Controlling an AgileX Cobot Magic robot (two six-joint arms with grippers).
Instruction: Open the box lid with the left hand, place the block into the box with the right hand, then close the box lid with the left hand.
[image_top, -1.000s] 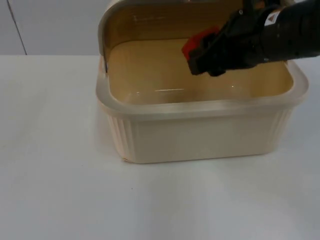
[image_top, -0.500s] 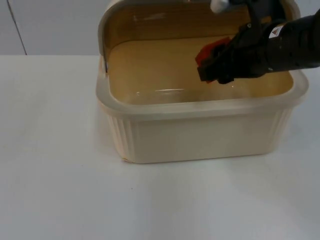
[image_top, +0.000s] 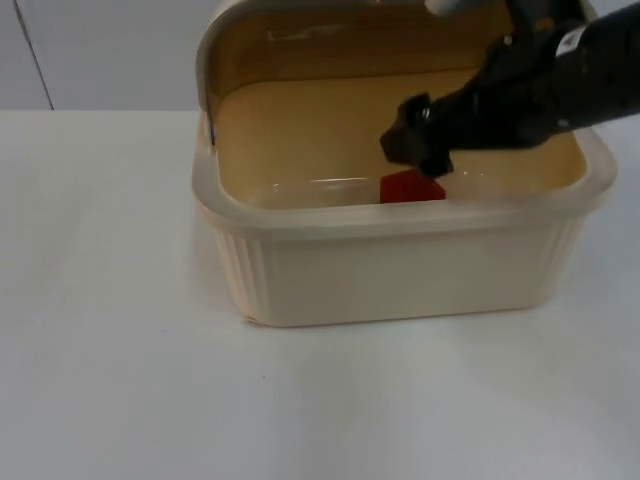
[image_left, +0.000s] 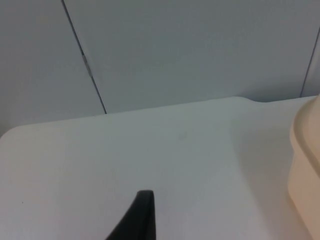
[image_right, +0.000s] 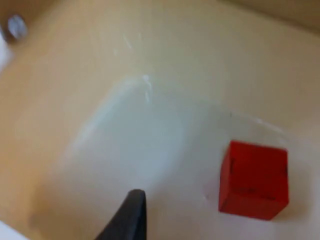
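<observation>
1. Resting on the floor of the cream box (image_top: 400, 265), the red block (image_top: 412, 187) lies nearer the back wall; the right wrist view shows the block (image_right: 254, 180) lying free on the box bottom.
2. The right claw (image_top: 418, 150) hangs inside the box just above the block, released, holding nothing.
3. The lid (image_top: 300, 40) stands raised behind the box.
4. The left arm waits; its claw fingertip (image_left: 137, 220) is over the white desk (image_left: 125, 160) beside the box's edge (image_left: 305, 150). Whether the left claw is released or clenched I cannot tell.
</observation>
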